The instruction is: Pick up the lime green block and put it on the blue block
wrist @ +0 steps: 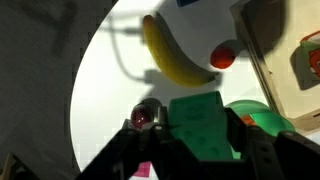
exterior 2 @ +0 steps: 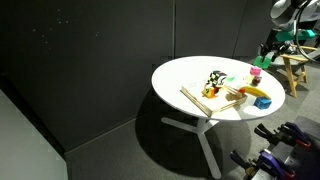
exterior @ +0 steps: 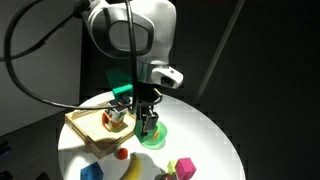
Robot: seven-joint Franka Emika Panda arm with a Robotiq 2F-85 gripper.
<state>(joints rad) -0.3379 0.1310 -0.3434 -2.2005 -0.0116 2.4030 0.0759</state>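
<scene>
My gripper [exterior: 147, 125] hangs well above the white round table [exterior: 215, 135], off to one side of the round green bowl [exterior: 153, 139]. In the wrist view the jaws [wrist: 200, 150] are shut on the lime green block [wrist: 205, 122], which fills the gap between the fingers. The block can be made out in both exterior views. The blue block [exterior: 92, 172] lies at the table's near edge, left of the banana [exterior: 130, 168] and well away from the gripper. It also shows in an exterior view [exterior 2: 264, 102]. The blue block is mostly out of the wrist view.
A banana [wrist: 175, 55] and a red ball [wrist: 224, 57] lie between the gripper and the blue block. A magenta block [exterior: 184, 167] sits near the front edge. A wooden tray [exterior: 88, 125] holds a multi-coloured cube [exterior: 113, 118]. The green bowl [wrist: 258, 112] is off to one side of the jaws.
</scene>
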